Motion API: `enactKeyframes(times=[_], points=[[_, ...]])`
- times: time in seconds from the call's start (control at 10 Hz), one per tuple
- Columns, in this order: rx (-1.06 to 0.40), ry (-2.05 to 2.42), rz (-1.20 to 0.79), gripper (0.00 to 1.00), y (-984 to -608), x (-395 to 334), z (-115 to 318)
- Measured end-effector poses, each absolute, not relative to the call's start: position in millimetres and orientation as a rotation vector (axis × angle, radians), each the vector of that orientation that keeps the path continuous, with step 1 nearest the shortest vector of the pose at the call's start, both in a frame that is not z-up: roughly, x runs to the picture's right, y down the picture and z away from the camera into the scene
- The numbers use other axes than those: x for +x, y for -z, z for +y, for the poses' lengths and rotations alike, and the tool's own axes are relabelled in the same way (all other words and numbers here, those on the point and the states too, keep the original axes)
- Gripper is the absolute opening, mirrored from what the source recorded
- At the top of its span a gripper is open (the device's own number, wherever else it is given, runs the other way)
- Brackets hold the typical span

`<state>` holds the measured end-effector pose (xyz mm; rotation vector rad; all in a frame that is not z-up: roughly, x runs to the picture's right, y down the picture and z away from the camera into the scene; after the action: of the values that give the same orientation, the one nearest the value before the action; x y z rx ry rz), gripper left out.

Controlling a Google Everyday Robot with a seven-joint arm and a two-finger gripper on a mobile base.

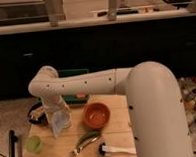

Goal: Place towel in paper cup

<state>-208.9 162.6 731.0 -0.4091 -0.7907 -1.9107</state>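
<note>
- Gripper [56, 113] is hovering over the left half of the table [115, 104], at 9 o'clock from the bowl [96, 116]. I cannot tell its state.
- Towel [59, 126] is lying pale directly beneath it, low tip on the wood.
- Green cup [34, 144] is sitting apart, at 7 o'clock from the towel. I am guessing it is the target.
- Risk: the cloth is looking wider than the cup's mouth and could drape over the rim or tip the cup.
- Risk: a trailing corner could drag on the table.

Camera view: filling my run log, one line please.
gripper: low over wooden table | orange bowl: beside it | towel: unclear
</note>
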Motion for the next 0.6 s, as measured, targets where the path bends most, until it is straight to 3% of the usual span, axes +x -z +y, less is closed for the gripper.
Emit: enactKeyframes(times=[0.6], points=[[-0.406, 1.908, -0.793, 0.8, -730.9, -208.4, 162.8]])
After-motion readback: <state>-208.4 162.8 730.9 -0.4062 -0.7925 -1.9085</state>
